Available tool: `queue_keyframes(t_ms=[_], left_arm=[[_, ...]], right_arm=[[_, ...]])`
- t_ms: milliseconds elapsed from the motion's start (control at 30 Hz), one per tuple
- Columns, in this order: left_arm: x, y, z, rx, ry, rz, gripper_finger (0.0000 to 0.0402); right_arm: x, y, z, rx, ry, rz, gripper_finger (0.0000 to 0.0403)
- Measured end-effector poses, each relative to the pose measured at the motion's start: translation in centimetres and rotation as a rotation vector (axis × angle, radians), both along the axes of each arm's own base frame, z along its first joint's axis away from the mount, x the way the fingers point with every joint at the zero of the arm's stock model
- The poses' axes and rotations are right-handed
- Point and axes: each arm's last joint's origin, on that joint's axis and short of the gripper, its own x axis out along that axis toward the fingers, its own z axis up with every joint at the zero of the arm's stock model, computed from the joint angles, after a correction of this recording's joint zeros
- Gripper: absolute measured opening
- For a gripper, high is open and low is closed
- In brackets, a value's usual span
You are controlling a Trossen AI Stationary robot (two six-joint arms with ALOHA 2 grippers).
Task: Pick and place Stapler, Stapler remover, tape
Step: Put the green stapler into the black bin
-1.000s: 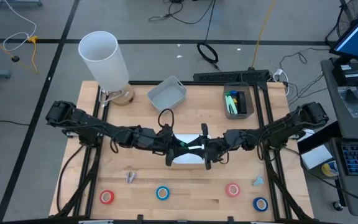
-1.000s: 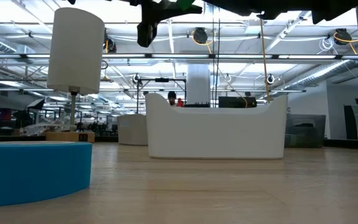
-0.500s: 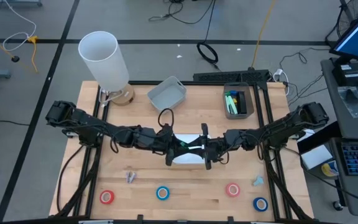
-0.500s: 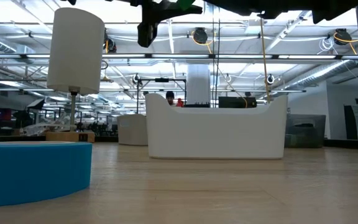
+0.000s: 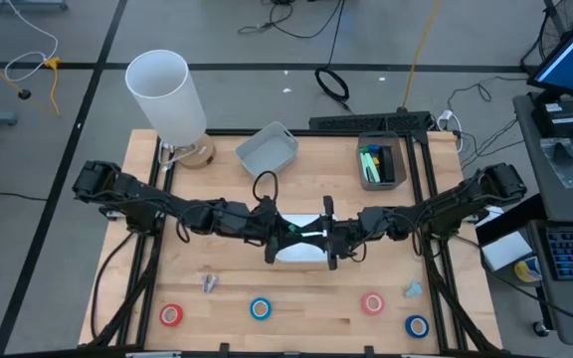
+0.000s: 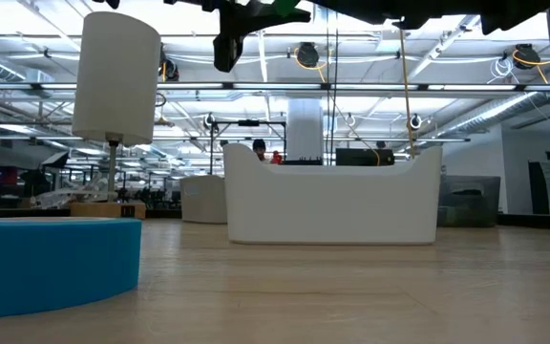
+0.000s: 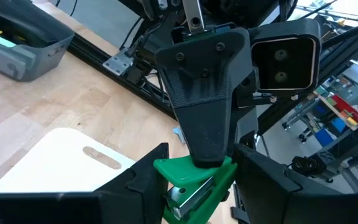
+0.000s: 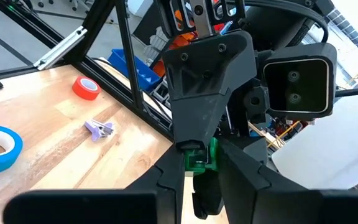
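A green stapler (image 5: 302, 235) hangs in the air over the white tray (image 5: 301, 253) at mid-table, between my two grippers. My left gripper (image 5: 286, 236) comes from the left and my right gripper (image 5: 318, 237) from the right; both are shut on it. Two red tape rolls (image 5: 171, 314) (image 5: 371, 302) and two blue ones (image 5: 260, 308) (image 5: 417, 325) lie flat along the near edge. A purple staple remover (image 5: 208, 282) and a pale blue one (image 5: 412, 289) lie on the wood behind them. My left gripper pinches the stapler's green body (image 7: 194, 176) between its two fingers, coming level from the table's left. The stapler is lifted clear above the tray. My right gripper pinches the stapler's opposite end (image 8: 199, 157) between its two fingers, coming level from the table's right and facing the left gripper.
A white cylinder lamp (image 5: 167, 94) stands at the far left corner. A grey bin (image 5: 267, 149) and a dark organiser with green items (image 5: 380, 163) sit along the far edge. Bare wood lies between the tray and the tape rolls. Black frame rails run down both table sides.
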Motion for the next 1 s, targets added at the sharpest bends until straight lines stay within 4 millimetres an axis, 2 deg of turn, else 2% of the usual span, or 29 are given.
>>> queue_keyframes(t_ms=[367,733,1000], left_arm=[[0.1,0.9,-0.1,0.03,0.016,0.004,0.0173],[0.2,1.3,0.1,0.057,-0.005,0.019,0.0173],[0.2,1.4,0.0,0.059,0.008,0.024,0.0172]], right_arm=[[-0.1,0.2,-0.2,-0.022,0.013,-0.047,0.0062],[-1.2,0.3,0.9,-0.035,0.022,-0.096,0.0055],[-1.4,0.3,0.8,-0.023,0.052,-0.141,0.0052]])
